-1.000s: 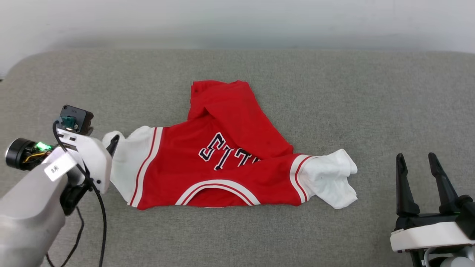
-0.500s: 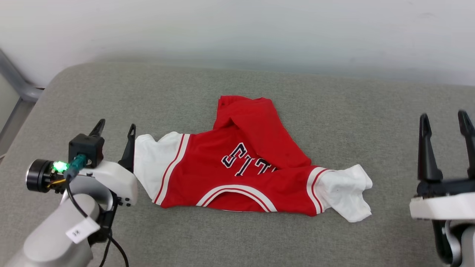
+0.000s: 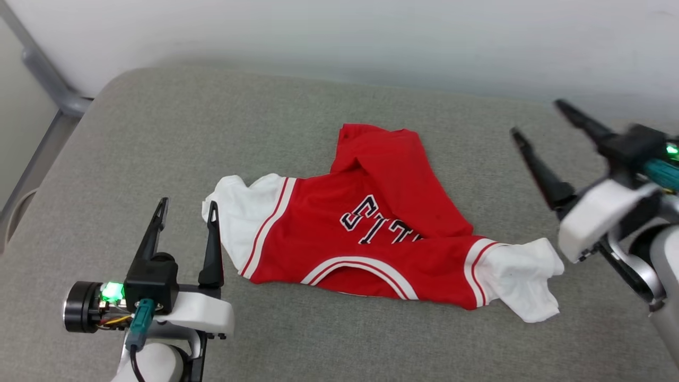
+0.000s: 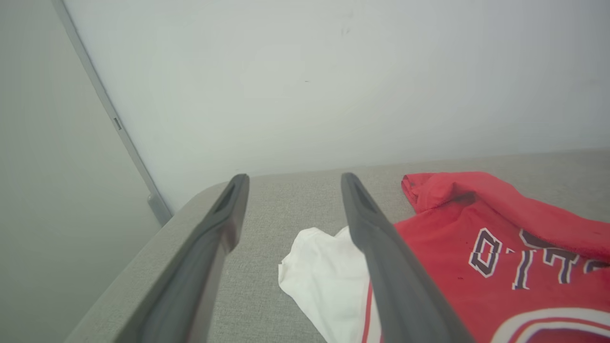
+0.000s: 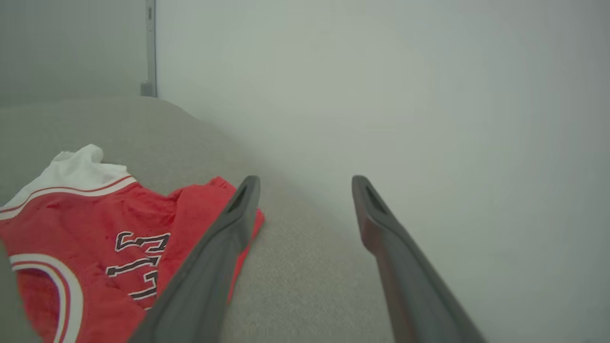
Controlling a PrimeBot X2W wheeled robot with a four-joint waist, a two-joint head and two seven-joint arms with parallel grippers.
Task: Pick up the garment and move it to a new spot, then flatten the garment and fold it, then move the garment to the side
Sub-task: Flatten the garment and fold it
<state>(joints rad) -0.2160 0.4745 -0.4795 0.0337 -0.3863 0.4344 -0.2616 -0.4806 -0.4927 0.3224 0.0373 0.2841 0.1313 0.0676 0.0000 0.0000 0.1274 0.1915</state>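
Head view: the garment [image 3: 382, 233] lies crumpled on the grey cushion [image 3: 159, 132], print side up. Its long axis runs sleeve to sleeve, from my left side across to my lower right. The red body is doubled over at the far edge. My left gripper [image 3: 187, 207] is raised with fingers parted and empty. Its inner finger stands just beside the white left sleeve [image 3: 238, 212], though they do not touch. My right gripper [image 3: 537, 118] is tilted and blurred, also parted and empty, with the right sleeve [image 3: 525, 286] nearer me than its tips.

Left wrist view: both fingers spread, nothing between them. The white sleeve lies partly behind the right-hand finger, with the red body beyond it to the right.

Right wrist view: fingers spread and bare; the garment sits off to the left, its far red edge behind the left-hand finger.

Assessment — the left arm is the nearer one. The garment lies inboard of both grippers; only the right would go in next, to the folded red part near its own sleeve, while the left stays open and clear.
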